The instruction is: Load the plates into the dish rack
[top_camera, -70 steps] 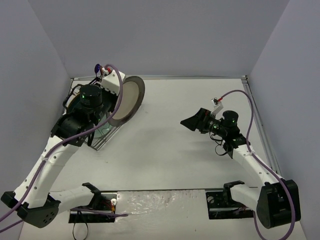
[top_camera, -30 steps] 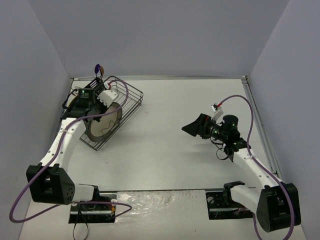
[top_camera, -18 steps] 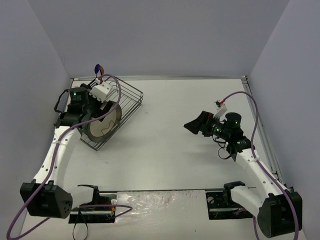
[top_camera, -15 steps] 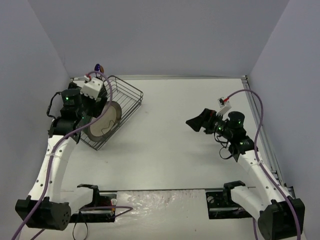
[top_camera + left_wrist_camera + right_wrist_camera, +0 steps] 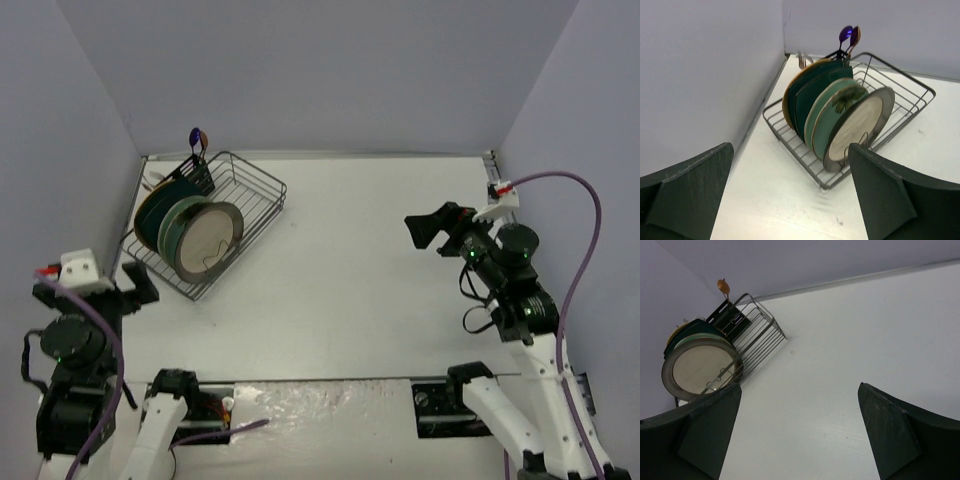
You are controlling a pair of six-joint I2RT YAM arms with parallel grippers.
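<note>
The dish rack (image 5: 258,205) stands at the far left of the table, and several plates (image 5: 190,228) stand upright in its dividers. The front plate (image 5: 860,125) is beige with a dark rim. Behind it are a pale green flowered one (image 5: 842,102) and dark teal ones (image 5: 812,90). My left gripper (image 5: 790,152) hangs open and empty, well back from the rack near the table's front left (image 5: 95,290). My right gripper (image 5: 432,228) is open and empty over the right side, far from the rack (image 5: 752,332); it (image 5: 799,387) faces the plates (image 5: 697,367) across bare table.
A black cutlery basket (image 5: 837,56) at the rack's far corner holds purple and orange spoons (image 5: 849,34) and a fork. Grey walls close in the left, back and right sides. A metal rail (image 5: 515,240) runs along the table's right edge.
My left gripper let go of the beige plate, which now stands in the rack, and the arm drew back to the near left. The right arm pulled back to the right.
</note>
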